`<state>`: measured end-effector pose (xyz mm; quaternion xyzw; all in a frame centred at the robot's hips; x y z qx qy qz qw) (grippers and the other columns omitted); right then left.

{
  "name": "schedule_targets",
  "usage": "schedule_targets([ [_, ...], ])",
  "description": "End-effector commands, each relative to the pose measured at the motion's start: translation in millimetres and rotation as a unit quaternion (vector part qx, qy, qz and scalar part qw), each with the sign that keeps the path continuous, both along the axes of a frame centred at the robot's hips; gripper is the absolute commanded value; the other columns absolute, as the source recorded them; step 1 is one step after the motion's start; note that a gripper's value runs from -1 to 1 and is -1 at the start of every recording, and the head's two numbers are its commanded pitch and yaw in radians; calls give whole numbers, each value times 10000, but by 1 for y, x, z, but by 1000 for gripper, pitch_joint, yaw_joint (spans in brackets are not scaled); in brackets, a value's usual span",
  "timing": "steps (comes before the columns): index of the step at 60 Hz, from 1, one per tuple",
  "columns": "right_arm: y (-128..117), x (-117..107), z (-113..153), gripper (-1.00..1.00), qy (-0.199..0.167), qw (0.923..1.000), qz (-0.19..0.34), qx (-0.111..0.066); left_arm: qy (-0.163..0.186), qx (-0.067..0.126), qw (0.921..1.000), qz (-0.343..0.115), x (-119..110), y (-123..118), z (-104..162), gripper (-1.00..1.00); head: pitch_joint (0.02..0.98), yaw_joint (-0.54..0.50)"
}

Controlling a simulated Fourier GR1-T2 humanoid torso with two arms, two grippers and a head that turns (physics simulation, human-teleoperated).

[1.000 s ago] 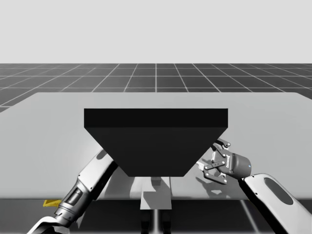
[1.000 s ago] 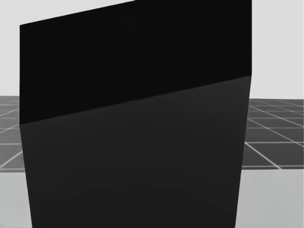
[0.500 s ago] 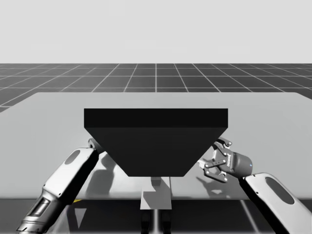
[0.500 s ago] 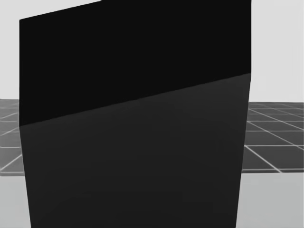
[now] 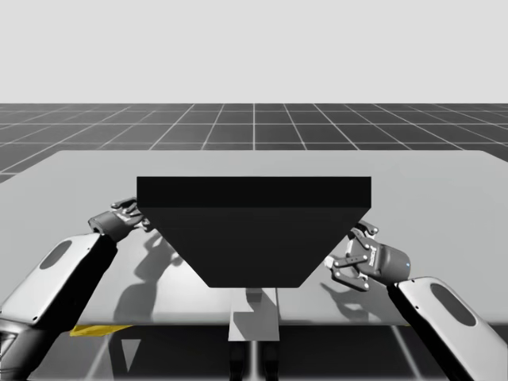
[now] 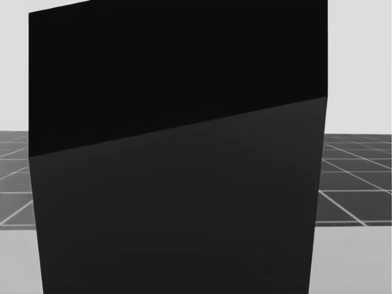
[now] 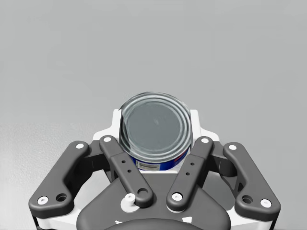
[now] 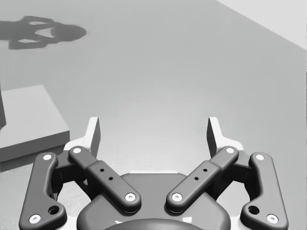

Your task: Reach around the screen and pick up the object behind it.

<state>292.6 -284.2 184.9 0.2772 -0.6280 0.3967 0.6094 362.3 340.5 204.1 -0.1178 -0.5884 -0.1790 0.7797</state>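
A pale grey table (image 5: 444, 182) spreads across the middle of the frame — plain and matte, with soft shadows on its lower part. Behind it a dark floor (image 5: 254, 123) ruled with a light grid runs to a level horizon — above that, a flat whitish backdrop (image 5: 254, 48).

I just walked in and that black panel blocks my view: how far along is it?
Done: the left fingers are at the black screen's left end. In hand: they are shut on a short silver-topped can with a blue label. Left: lifting it clear; whether it is off the grey table, I cannot tell. The right fingers stand open.
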Motion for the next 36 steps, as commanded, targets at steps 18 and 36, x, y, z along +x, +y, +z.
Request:
schedule_targets([
  [18, -3, 3, 1, -1000, -56, 9999, -93, 43, -1222, 46, 9925, -81, 2, 8, 102, 1000, 191, -40],
  [36, -4, 10, 1, -1000, -199, 9990, -389, 82, -2095, -12, 9777, 162, -18, -2, 159, 1000, 184, -37],
])
